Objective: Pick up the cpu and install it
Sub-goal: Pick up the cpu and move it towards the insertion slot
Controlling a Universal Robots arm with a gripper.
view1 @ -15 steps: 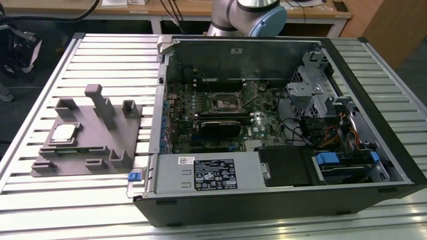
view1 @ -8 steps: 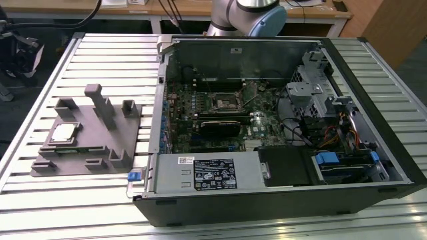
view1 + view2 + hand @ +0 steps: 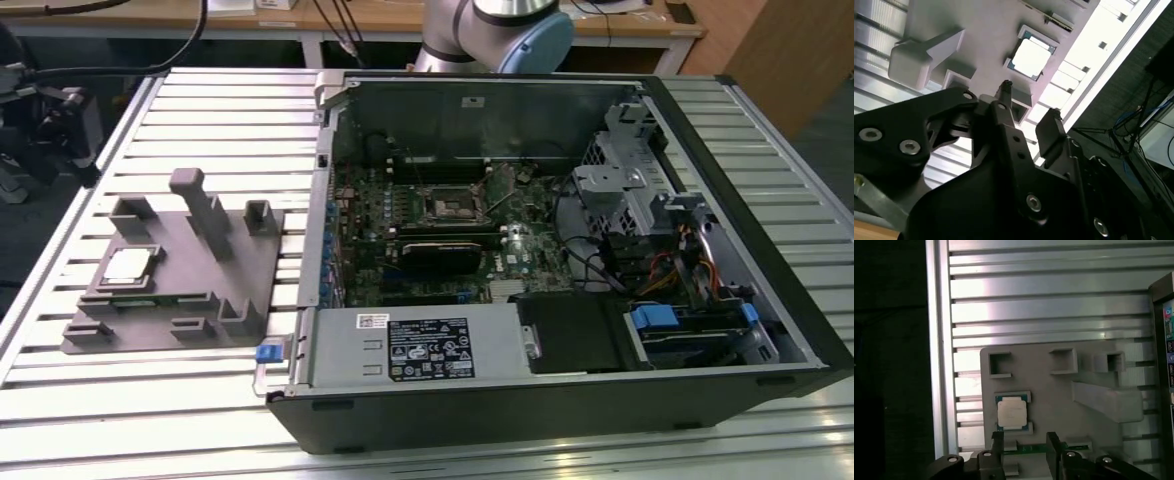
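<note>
Near the cpu (image 3: 1012, 413), the claw (image 3: 1025, 437) hangs parted, its base cropped.

The cpu (image 3: 128, 265) is a small, thin square chip with a shiny silver top and a narrow green rim. It lies flat, face up, in a shallow square recess of the grey holder (image 3: 180, 278). It sits close to the holder's edge on the exterior view's left, with nothing touching it.
</note>
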